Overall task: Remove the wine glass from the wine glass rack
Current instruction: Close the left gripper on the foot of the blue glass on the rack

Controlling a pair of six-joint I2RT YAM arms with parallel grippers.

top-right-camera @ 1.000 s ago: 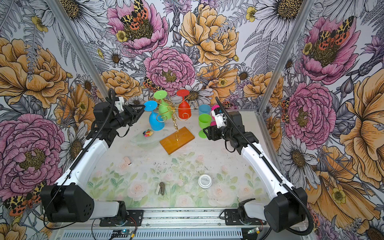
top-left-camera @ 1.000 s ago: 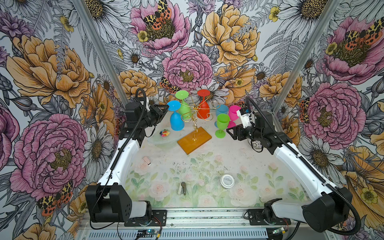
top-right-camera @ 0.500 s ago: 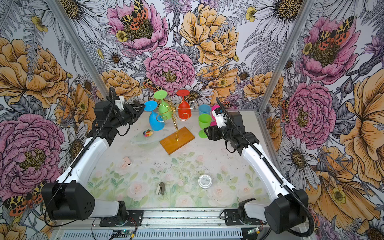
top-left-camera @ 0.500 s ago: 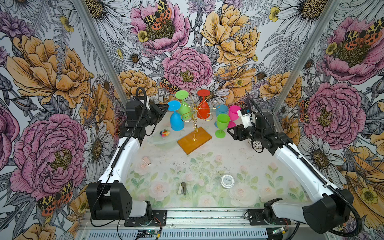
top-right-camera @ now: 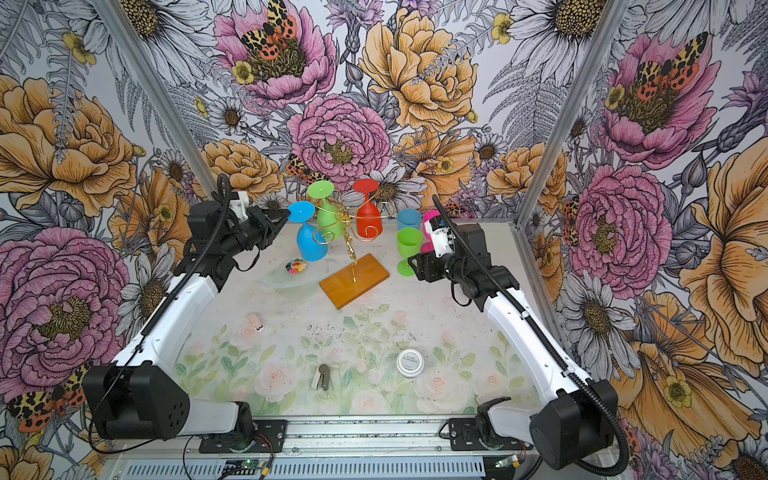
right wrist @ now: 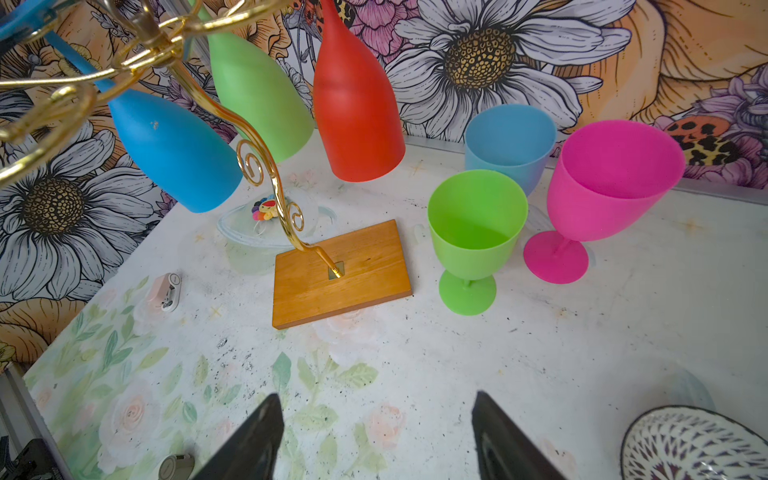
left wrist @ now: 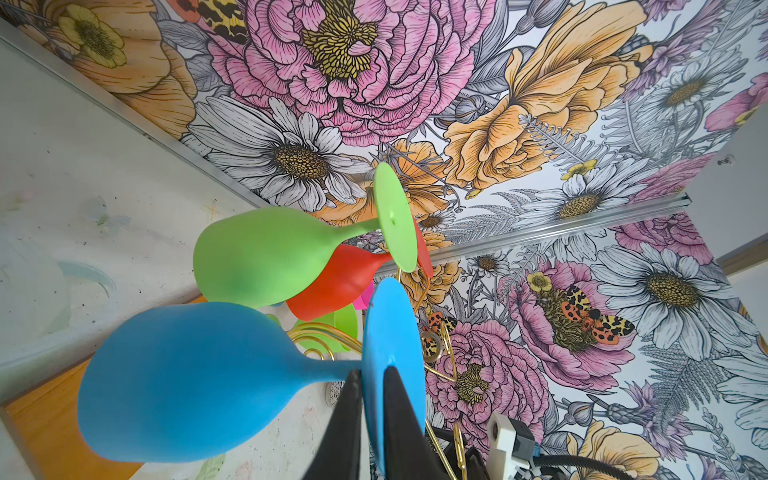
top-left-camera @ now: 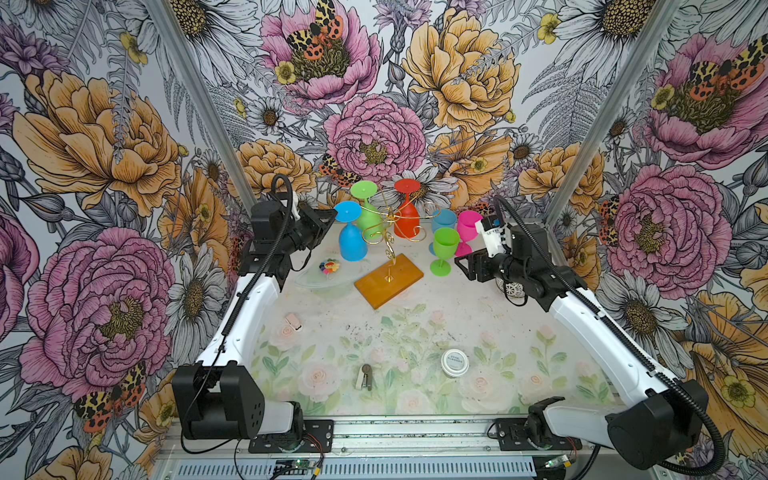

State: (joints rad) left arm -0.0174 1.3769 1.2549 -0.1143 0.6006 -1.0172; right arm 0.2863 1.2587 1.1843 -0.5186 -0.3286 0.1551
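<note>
Foot grip on the blue wine glass (left wrist: 187, 382) at the wine glass rack (top-left-camera: 388, 282).
The left fingers (left wrist: 345, 424) are clamped on the glass's foot disc; the glass is hung bowl-down from a gold scroll arm. The right fingers (right wrist: 253, 440) are set apart, near the upright green glass (right wrist: 476, 232) on the worktop (right wrist: 415, 374).

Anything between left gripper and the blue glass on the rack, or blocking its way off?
Nothing between: the left gripper pinches the hanging blue wine glass by its foot. Leaving the wine glass rack, the hanging green wine glass sits close beside it.
</note>
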